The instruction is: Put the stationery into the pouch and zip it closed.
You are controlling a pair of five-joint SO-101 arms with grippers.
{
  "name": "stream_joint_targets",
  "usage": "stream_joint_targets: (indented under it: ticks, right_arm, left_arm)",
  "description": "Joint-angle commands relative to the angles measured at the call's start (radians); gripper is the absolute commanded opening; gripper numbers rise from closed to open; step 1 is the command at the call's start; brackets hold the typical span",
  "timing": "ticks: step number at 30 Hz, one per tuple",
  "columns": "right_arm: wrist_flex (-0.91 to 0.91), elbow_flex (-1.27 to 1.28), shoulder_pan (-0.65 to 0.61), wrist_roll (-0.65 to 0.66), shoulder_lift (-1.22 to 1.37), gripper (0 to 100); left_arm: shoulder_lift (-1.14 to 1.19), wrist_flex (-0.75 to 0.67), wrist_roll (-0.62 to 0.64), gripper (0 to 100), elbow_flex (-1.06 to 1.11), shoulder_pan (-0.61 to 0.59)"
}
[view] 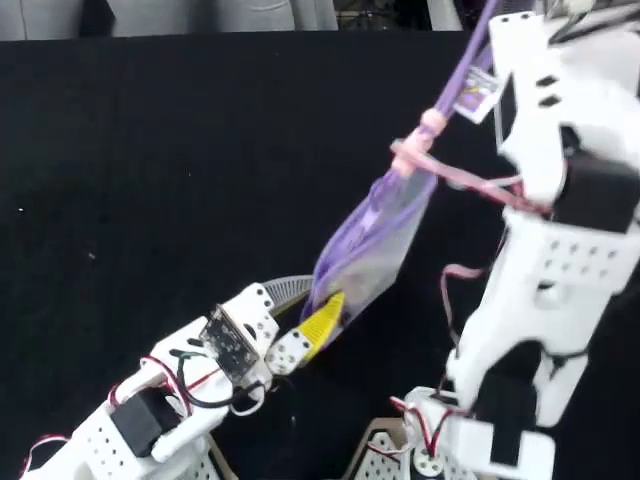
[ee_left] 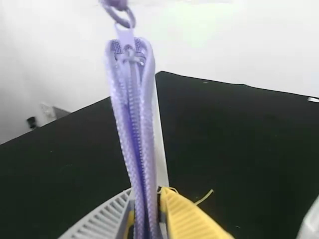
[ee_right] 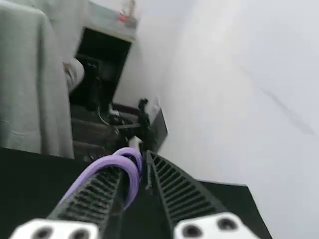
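Pouch (view: pixel 370 250): purple, translucent, off the table and hanging slantwise between the two arms, upper end toward the far right, lower end toward the near left. Contents cannot be made out through the wall.

Left gripper (view: pixel 318 312): at the lower end of the pouch. The left wrist view shows the pouch (ee_left: pixel 134 139) edge-on, pinched between the grey ribbed finger (ee_left: pixel 107 219) and the yellow finger (ee_left: pixel 184 219) (jaws clamped on the pouch). The zip (ee_left: pixel 130 114) runs up the edge facing that camera, and its teeth look meshed over the stretch in sight. The slider (ee_left: pixel 128 54) sits near the upper end, with a ring pull (ee_left: pixel 122 15) above it.

Right gripper (ee_right: pixel 143 160): raised high. Its two black ribbed fingers (ee_right: pixel 174 191) stand close together with the purple strap (ee_right: pixel 127 167) looped between them, so they are closed on the strap. In the high view the strap (view: pixel 460 70) rises from the pouch's upper end toward the top right, past the white right arm (view: pixel 560 230). Pink beads sit on the strap just above the pouch, and the right arm's own red and white wires cross there.

Surface: black table (view: pixel 150 150), matt, with a few pale specks.

Room: white wall (ee_right: pixel 239 74) behind the table. Pale grey fabric (ee_right: pixel 25 74) hangs beside a dark opening (ee_right: pixel 99 64) with cluttered items.
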Motion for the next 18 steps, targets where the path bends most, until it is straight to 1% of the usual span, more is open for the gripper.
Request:
stream_joint_targets:
  ticks: [1,3,12,18]
  right_arm:
    - [-0.054,-0.12,0.137,0.003,0.067,1.4]
    - [-0.057,-0.151,0.17,0.003,0.105,1.4]
    - [-0.055,-0.361,0.285,0.0,0.335,1.4]
    - [-0.038,-0.507,0.387,-0.015,0.453,1.2]
  left_arm:
    - [0.0,-0.011,-0.002,3,-0.025,-0.085]
    - [0.0,-0.018,-0.003,3,-0.025,-0.104]
    - [0.0,0.003,-0.003,3,-0.053,-0.113]
    - [0.0,0.012,-0.005,3,-0.062,-0.113]
